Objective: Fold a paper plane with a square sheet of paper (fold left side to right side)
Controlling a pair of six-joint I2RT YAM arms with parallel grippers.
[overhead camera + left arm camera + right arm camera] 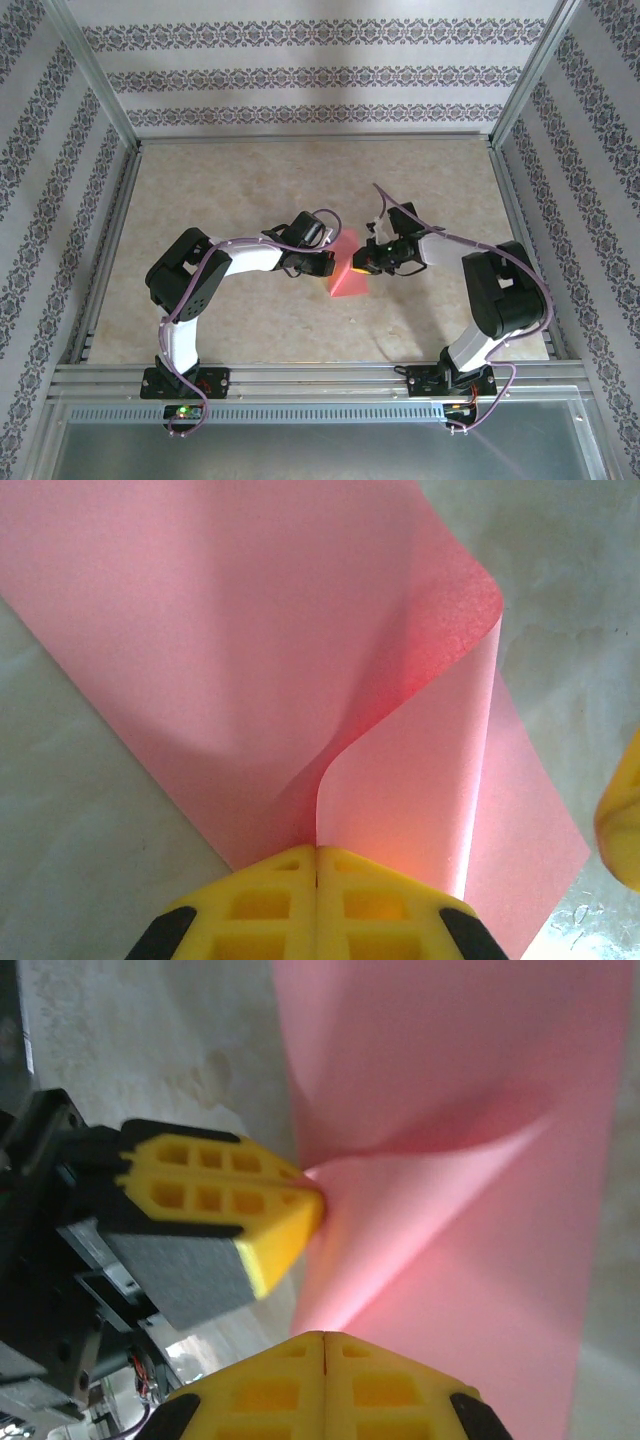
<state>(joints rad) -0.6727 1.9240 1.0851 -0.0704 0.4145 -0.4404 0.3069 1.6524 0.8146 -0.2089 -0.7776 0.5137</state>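
The square sheet of paper (348, 274) is salmon pink and lies mid-table between the two arms. Its left part is lifted and curled over toward the right (400, 680). My left gripper (317, 848) is shut on the raised edge, its yellow jaws pressed together with the paper running out from the seam. That same gripper (300, 1195) pinches a pulled-up point of the sheet (450, 1110) in the right wrist view. My right gripper (324, 1336) is shut too, with the sheet's near side meeting its tips. One of its fingers (622, 820) sits at the sheet's right corner.
The beige tabletop (230, 190) is bordered by aluminium rails (320, 378) at the near edge and patterned walls on three sides. Both arms (200, 275) (500, 290) bend inward toward the middle. Purple cables loop over them.
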